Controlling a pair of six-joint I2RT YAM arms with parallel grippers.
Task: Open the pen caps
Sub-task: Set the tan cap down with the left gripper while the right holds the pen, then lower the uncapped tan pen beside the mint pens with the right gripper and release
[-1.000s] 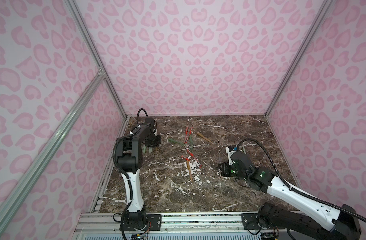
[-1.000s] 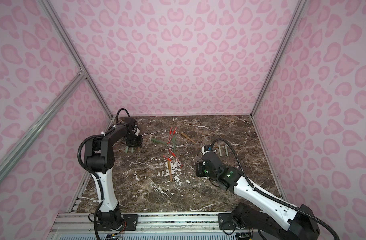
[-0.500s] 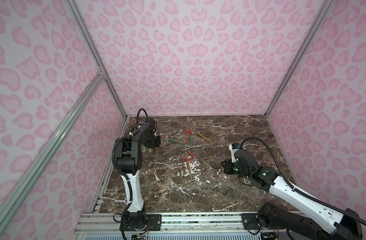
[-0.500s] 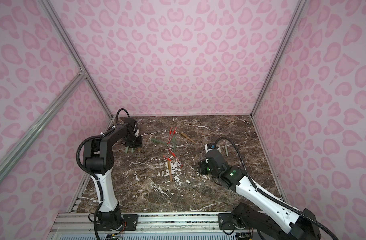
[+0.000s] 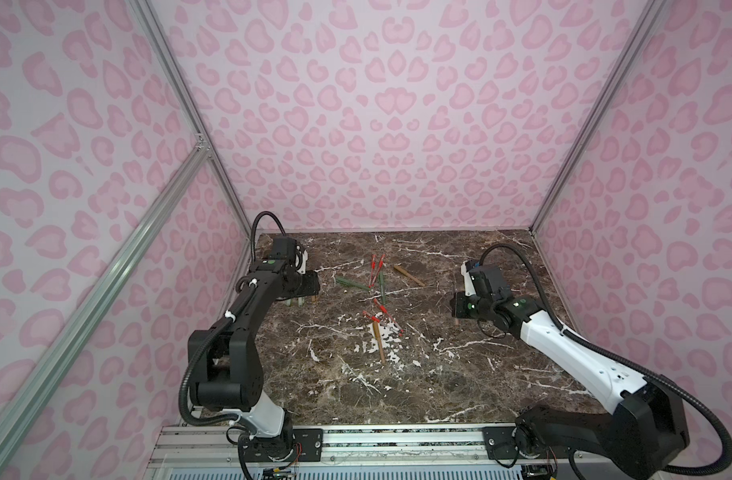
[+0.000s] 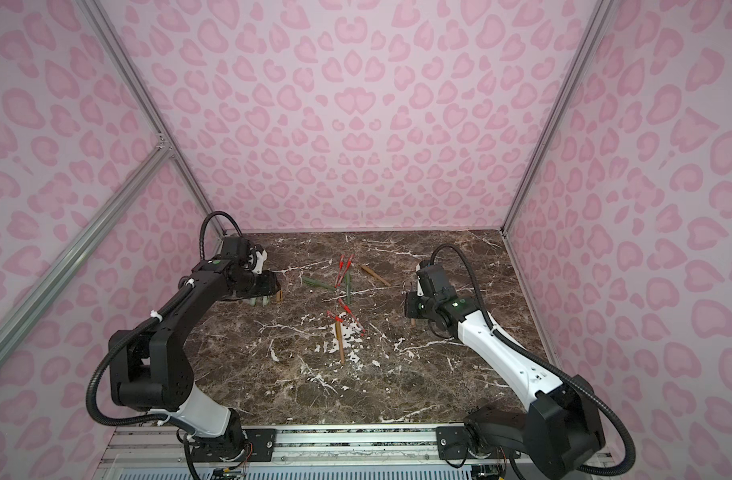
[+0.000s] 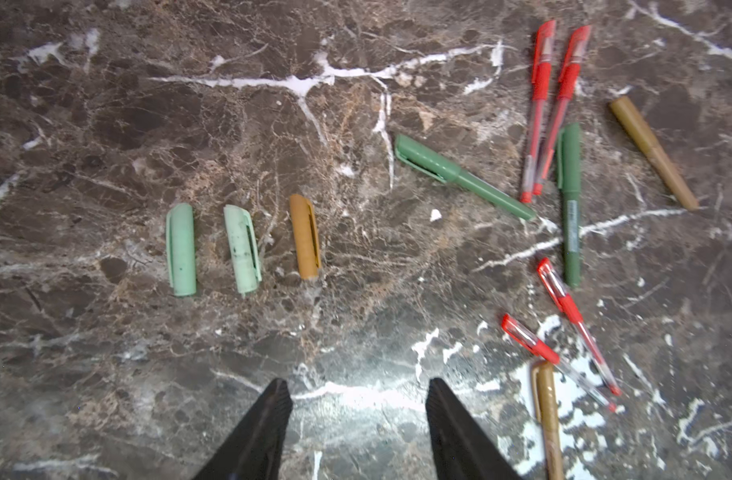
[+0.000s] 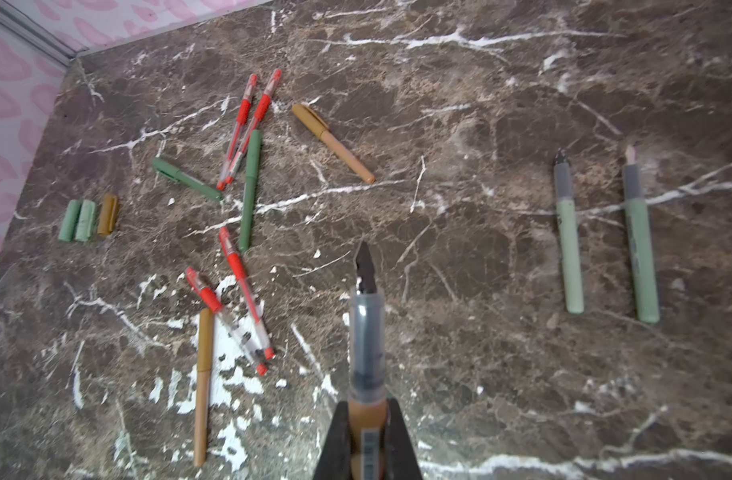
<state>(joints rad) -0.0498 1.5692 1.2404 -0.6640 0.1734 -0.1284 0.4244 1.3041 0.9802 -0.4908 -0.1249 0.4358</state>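
Observation:
Three loose pen caps lie in a row in the left wrist view: two pale green ones (image 7: 181, 249) (image 7: 242, 248) and a tan one (image 7: 305, 236). My left gripper (image 7: 358, 395) stands open just short of them, with only bare marble between its fingers. In a top view it (image 5: 304, 291) hovers over that row at the table's left side. My right gripper (image 8: 366, 419) is shut on a brown pen barrel (image 8: 366, 332) whose cap is off; the dark tip points away from the jaws. In a top view the right gripper (image 5: 458, 311) is at the right of the table.
Capped pens lie scattered mid-table: red ones (image 7: 539, 104), dark green ones (image 7: 571, 208) and tan ones (image 7: 653, 151). Two uncapped pale green pens (image 8: 569, 237) (image 8: 640, 241) lie side by side on the right. Pink walls close in the marble table (image 5: 397, 386) on three sides.
My left gripper has opened and the tan cap now lies on the table beside the green caps. The right arm has carried the brown barrel farther right and back.

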